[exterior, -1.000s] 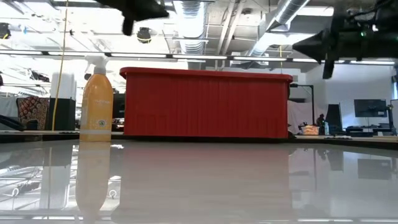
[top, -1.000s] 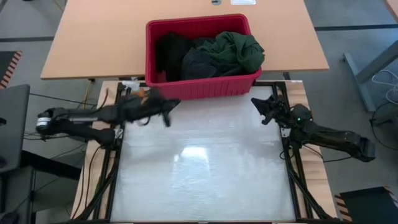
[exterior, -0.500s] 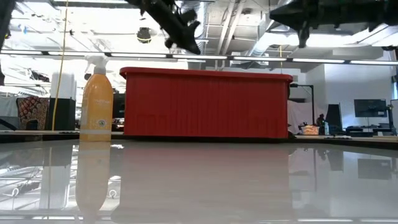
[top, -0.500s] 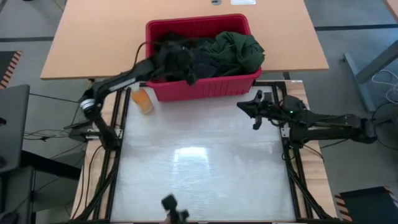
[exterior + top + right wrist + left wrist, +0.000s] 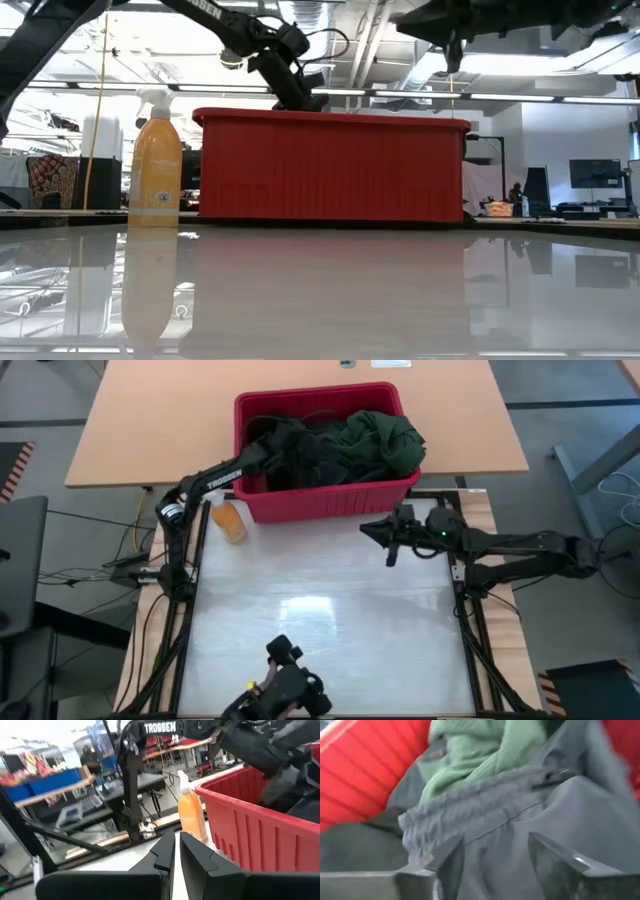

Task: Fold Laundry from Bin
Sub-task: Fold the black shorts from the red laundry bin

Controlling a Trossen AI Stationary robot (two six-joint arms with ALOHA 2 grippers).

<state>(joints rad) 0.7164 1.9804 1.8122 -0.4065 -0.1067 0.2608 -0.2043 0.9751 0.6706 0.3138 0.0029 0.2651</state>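
My left claw (image 5: 492, 865) has swung into the bin (image 5: 330, 500) at the surface's far edge and spread over the laundry (image 5: 530, 815); grabbing comes next. Right claw (image 5: 385, 540) hovers, pressed together.

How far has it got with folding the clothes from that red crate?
Nothing looks folded yet: every garment lies heaped in the red bin. In hand: the left pincer has reached into the bin, fingers spread over a dark grey garment. The right pincer waits shut above the white mat. Lifting out and folding remain.
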